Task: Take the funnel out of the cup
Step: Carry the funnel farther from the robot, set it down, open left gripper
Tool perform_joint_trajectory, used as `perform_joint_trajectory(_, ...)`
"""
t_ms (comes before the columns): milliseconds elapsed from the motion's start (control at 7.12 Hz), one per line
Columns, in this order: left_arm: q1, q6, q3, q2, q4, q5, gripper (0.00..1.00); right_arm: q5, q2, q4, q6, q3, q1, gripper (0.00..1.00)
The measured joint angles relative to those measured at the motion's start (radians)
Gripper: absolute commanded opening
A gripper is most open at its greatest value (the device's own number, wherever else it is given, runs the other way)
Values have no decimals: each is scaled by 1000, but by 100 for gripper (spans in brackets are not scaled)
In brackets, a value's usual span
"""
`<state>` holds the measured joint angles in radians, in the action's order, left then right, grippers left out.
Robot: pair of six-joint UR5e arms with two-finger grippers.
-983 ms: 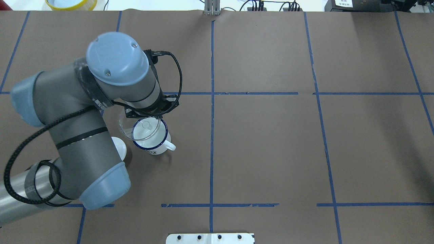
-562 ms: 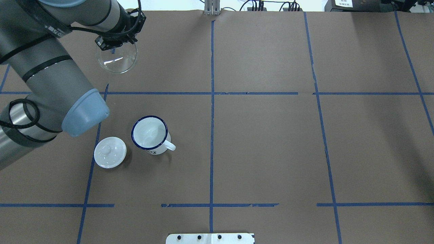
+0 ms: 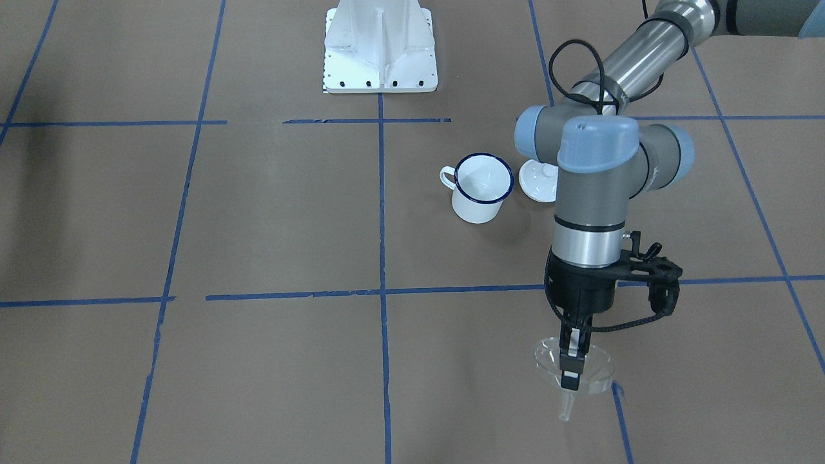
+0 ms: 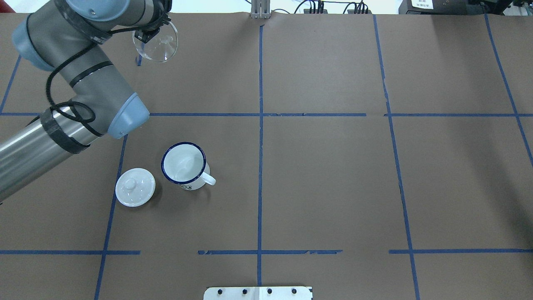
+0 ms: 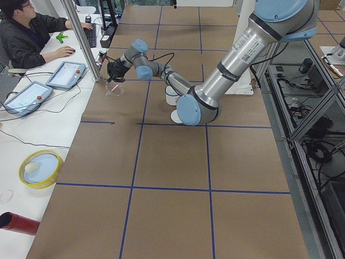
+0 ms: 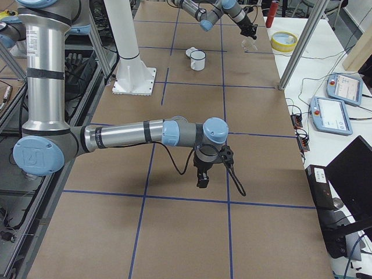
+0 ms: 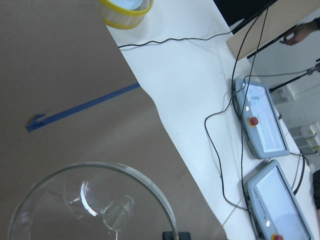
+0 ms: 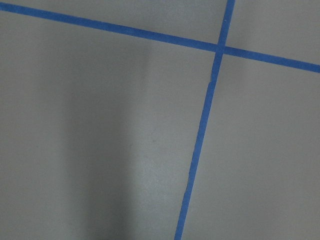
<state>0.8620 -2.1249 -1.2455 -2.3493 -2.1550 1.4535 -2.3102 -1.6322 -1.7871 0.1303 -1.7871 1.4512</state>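
The clear funnel (image 4: 161, 46) hangs pinched by its rim in my left gripper (image 4: 144, 36), above the far left part of the table, well away from the cup. In the front view the gripper (image 3: 570, 368) is shut on the funnel (image 3: 544, 358), spout pointing down well above the paper. The left wrist view shows the funnel (image 7: 90, 205) from above. The white cup (image 4: 184, 164) with its dark blue rim stands upright and empty; it also shows in the front view (image 3: 482, 187). My right gripper (image 6: 202, 179) hovers over bare table far from both; it is empty, but I cannot tell whether it is open or closed.
A white knobbed lid (image 4: 135, 187) lies just left of the cup. Beyond the far table edge are a yellow-rimmed bowl (image 7: 125, 7), teach pendants (image 5: 64, 73) and a seated operator (image 5: 27, 32). The white robot base (image 3: 380, 48) stands at the near edge.
My left gripper has lifted the funnel out of the cup and carried it to the far left of the table. The cup now stands empty and the lid is uncovered.
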Motion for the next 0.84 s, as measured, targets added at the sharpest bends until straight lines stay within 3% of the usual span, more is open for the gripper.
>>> perform_joint_trajectory(281,-45,-30,130,-27,-108,-56,0,0,0,0,0,0,0,100)
perform_joint_trajectory(421,-64,-41,158,-28,-134,-76,9,0,0,0,0,0,0,100)
perform_joint_trajectory(562,-79,-45,171,-28,-144,-83,33,0,0,0,0,0,0,100)
perform_joint_trajectory(843,-88,-30,178,-25,-147,-86,100,0,0,0,-1,0,0,100)
